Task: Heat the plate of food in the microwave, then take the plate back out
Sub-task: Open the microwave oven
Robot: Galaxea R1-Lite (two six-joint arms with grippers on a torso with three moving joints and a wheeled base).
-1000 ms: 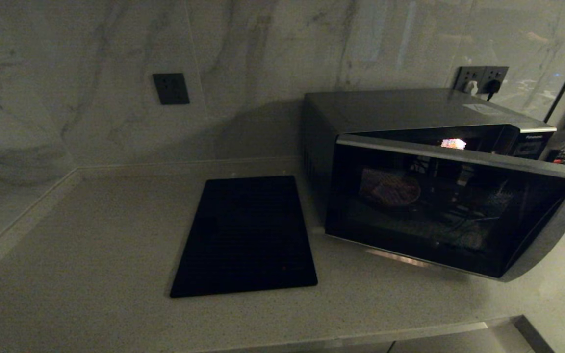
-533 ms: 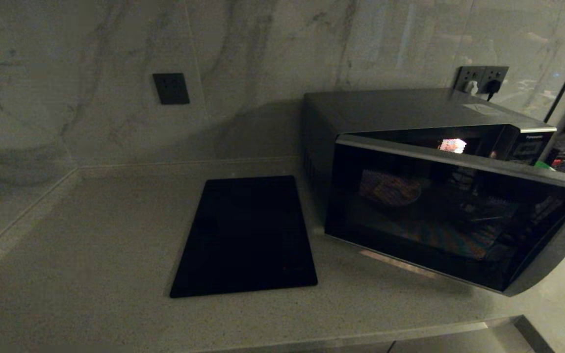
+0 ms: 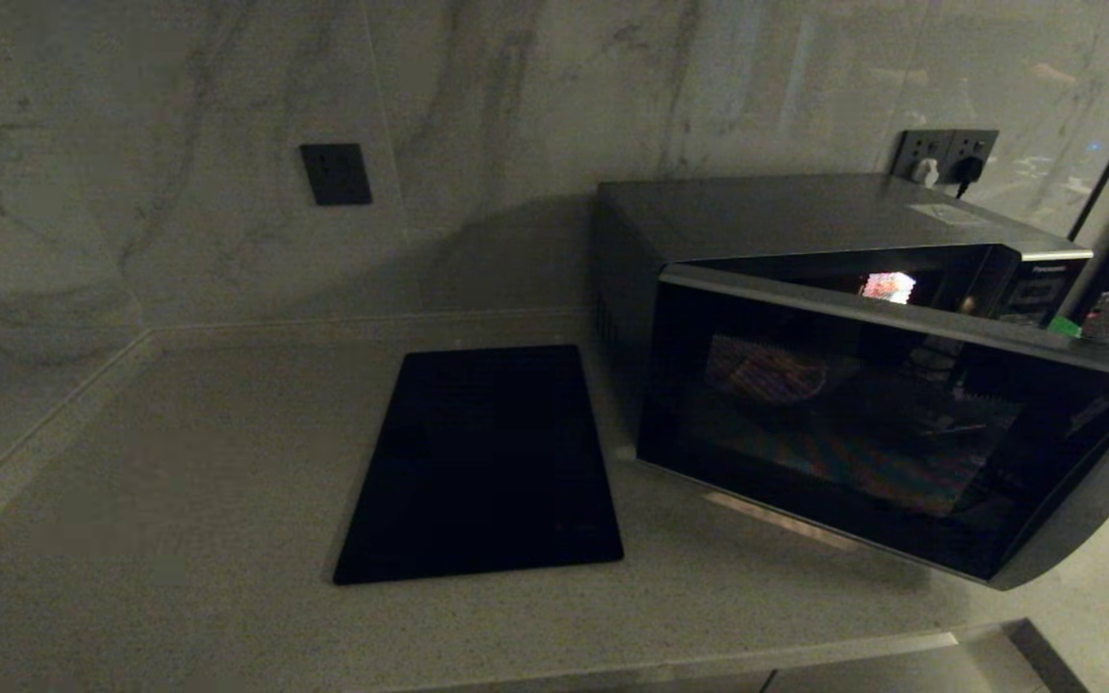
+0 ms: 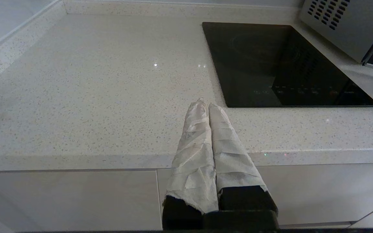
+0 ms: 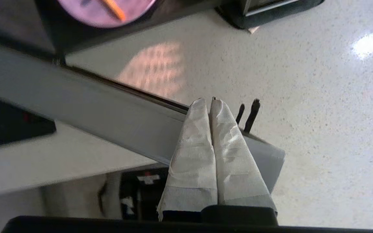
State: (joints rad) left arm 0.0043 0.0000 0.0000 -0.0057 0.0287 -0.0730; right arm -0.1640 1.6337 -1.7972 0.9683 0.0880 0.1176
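The black microwave [image 3: 805, 217] stands at the back right of the counter, its dark glass door [image 3: 887, 428] swung partly open on the left hinge. Through the glass shows the pale pink plate of food [image 3: 766, 371], with orange sticks on it, lying inside the cavity; the right wrist view catches its edge [image 5: 105, 11]. My right gripper [image 5: 209, 101] is shut and empty, its taped fingers against the door's grey free end [image 5: 108, 119], beside the two latch hooks [image 5: 253, 111]. My left gripper [image 4: 205, 104] hangs shut over the counter's front edge, left of the cooktop.
A flat black cooktop [image 3: 482, 462] lies left of the microwave. Wall sockets [image 3: 944, 154] with plugs sit behind the microwave and another socket [image 3: 335, 173] is further left. The counter's front edge [image 4: 76, 160] runs below my left gripper.
The microwave door has swung further open, its free end coming forward and to the right. The left arm has not moved.
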